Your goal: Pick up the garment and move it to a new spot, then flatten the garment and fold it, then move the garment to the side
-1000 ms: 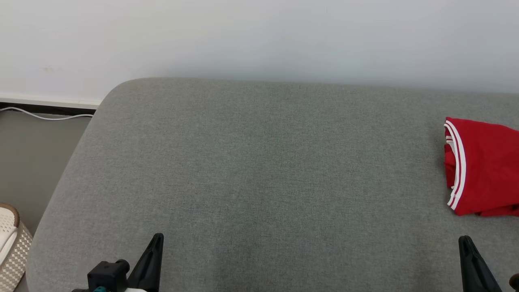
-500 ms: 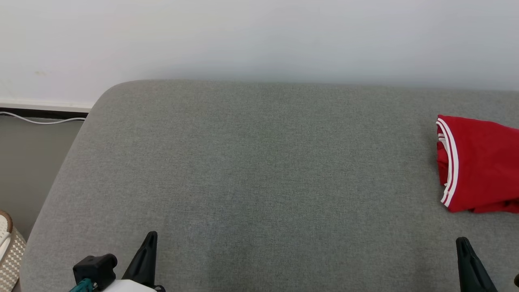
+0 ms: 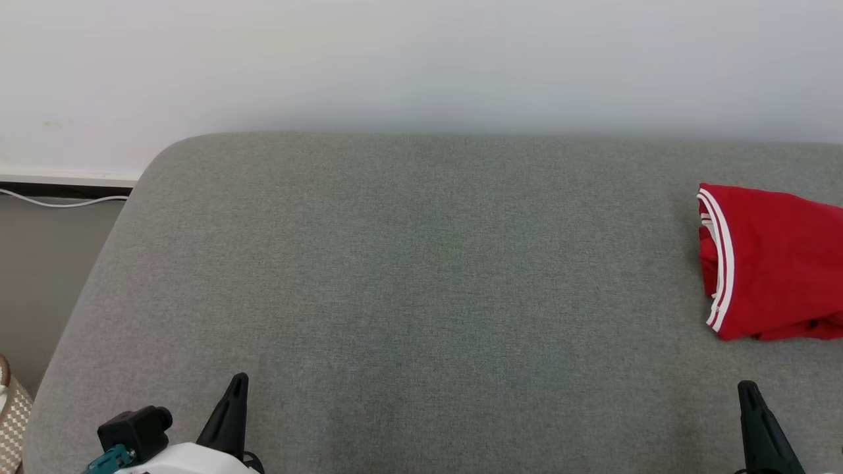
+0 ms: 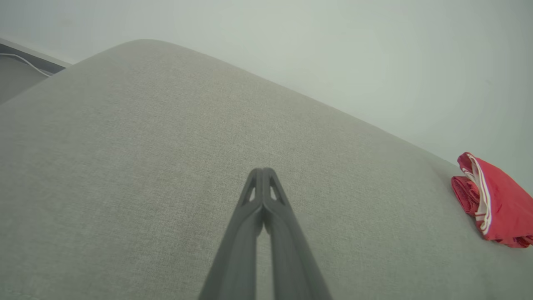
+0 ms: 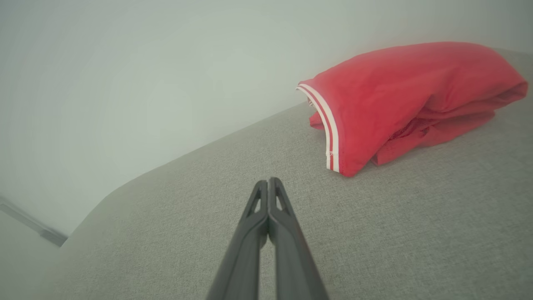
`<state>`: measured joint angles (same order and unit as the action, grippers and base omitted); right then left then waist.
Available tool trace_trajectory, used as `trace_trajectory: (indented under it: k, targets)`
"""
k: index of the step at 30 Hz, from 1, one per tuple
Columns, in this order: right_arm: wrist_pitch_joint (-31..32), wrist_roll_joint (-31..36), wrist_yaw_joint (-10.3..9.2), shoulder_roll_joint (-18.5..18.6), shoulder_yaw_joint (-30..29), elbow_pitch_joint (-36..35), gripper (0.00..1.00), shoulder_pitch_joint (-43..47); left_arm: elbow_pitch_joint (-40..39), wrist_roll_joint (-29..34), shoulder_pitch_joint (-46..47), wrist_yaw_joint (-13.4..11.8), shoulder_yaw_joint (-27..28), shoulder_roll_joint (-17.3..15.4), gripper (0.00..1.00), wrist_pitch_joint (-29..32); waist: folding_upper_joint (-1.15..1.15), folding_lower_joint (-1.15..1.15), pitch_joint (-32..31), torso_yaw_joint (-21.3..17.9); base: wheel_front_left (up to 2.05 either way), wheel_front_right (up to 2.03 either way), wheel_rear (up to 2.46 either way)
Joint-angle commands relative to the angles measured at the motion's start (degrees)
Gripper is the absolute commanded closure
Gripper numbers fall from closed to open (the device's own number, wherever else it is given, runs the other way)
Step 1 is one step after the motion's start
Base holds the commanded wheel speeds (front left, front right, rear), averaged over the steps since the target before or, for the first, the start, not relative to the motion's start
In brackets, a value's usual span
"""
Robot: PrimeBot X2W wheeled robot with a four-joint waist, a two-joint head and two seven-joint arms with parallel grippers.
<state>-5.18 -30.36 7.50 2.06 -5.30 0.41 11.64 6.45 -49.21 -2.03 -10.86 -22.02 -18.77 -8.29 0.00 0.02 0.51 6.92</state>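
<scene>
The garment [image 3: 774, 263] is red with white-striped trim, folded into a bundle at the right edge of the grey cushioned surface [image 3: 421, 263]. It also lies at the right in the left wrist view [image 4: 497, 202] and ahead to the right in the right wrist view [image 5: 399, 100]. My left gripper [image 3: 238, 382] sits at the lower left, shut and holding nothing; its fingers [image 4: 263, 171] meet at the tips. My right gripper [image 3: 746, 387] sits at the lower right, below the garment and apart from it, shut with nothing in it [image 5: 268, 181].
A pale wall [image 3: 421, 59] runs behind the surface. To the left the surface's rounded corner drops to a floor with a white cable [image 3: 59, 201]. A woven basket [image 3: 10, 421] shows at the lower left edge.
The whole picture has shifted, so the camera turned right: the garment and the surface's left corner now sit further left. Both grippers stay shut at the bottom.
</scene>
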Motion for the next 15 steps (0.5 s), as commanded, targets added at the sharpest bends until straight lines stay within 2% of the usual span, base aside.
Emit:
trace_trajectory:
  k: [1, 15]
  targets:
    - [0.49, -2.07, 0.0, 1.11, 0.18, -1.04, 1.0, -2.41, -0.81, -1.38, 2.91, 0.9, 2.0, -0.39, 1.0, 0.24, 0.0, -0.01, -0.01, -0.11, 0.0, 0.0, 0.0]
    - [1.74, -11.72, 0.0, 1.49, 0.55, 1.16, 1.0, -4.72, 0.37, -7.99, 3.68, 3.58, 5.77, 1.89, 1.0, 2.23, 0.0, -0.01, -0.05, -1.16, 0.0, 0.0, 0.0]
